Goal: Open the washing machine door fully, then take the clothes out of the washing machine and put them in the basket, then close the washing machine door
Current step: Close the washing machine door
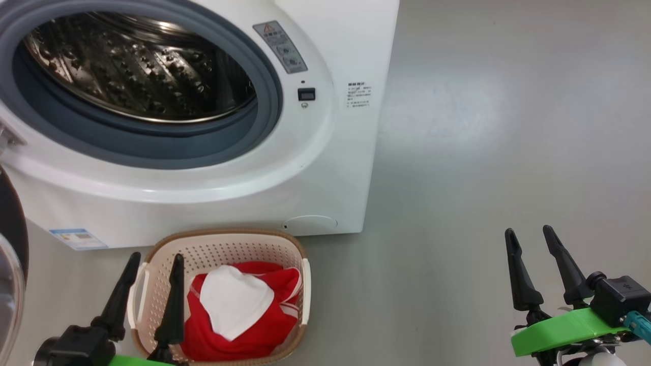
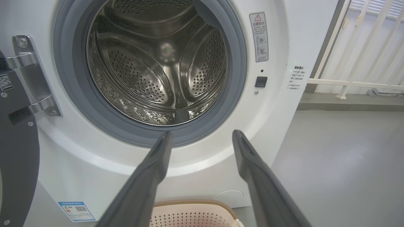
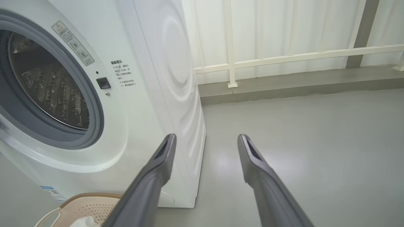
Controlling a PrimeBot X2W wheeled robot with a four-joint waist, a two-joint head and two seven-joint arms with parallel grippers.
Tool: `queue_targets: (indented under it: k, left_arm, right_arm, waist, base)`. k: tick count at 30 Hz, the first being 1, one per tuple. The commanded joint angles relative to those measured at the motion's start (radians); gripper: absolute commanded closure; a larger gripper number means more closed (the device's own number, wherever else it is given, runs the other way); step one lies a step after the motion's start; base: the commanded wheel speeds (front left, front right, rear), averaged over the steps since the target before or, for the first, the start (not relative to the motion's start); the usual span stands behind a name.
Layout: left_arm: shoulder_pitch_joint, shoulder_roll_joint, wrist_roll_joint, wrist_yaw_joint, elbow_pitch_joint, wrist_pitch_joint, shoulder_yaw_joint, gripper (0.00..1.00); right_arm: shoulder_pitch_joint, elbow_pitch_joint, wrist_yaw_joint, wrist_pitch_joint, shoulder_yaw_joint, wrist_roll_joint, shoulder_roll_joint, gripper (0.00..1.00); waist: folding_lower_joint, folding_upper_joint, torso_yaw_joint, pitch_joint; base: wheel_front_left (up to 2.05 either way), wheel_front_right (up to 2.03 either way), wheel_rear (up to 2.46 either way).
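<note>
The big white boxy washing machine [image 1: 203, 203] stands on the far left of the smooth grey floor [image 1: 483, 152]. Its round mouth is open, and the shiny steel drum with little holes [image 1: 137, 71] shows inside. The round door with the black rim and clear glass [image 1: 12, 223] hangs open at the left edge. The cream plastic basket with holes and a brown rim [image 1: 224, 241] sits on the floor just in front of the machine. The soft red and white clothes [image 1: 259, 335] lie inside it.

The left gripper [image 1: 156, 256] is at the basket's left side with its jaws spread wide, pinching nothing. The clothes are just right of them. The right gripper [image 1: 529, 231] is well apart on the right, over the floor, with its jaws spread too.
</note>
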Motion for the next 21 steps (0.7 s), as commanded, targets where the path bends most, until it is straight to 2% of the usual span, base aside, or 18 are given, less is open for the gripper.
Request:
queue_targets:
  k: [1,9,21]
  left_arm:
    - [-0.007,0.02,0.006,-0.006,-0.028,-0.005,0.031,0.0]
    - [-0.008,0.021,-0.003,-0.006,-0.033,-0.005,0.025,0.0]
    - [-0.008,0.015,-0.006,-0.006,-0.034,-0.005,0.027,0.0]
  right_arm:
    - [-0.002,-0.026,0.007,-0.006,0.021,0.011,-0.005,0.0]
    - [-0.004,-0.026,0.007,-0.006,0.019,0.01,-0.005,0.0]
    - [-0.002,-0.025,0.007,-0.006,0.018,0.006,-0.005,0.0]
  waist:
    - [0.0,0.0,0.001,0.001]
    - [0.0,0.0,0.005,0.003]
    - [0.0,0.0,0.014,-0.001]
  base:
    - [-1.45,1.45,0.0]
    - [-0.84,0.84,0.0]
    - [-0.03,0.03,0.0]
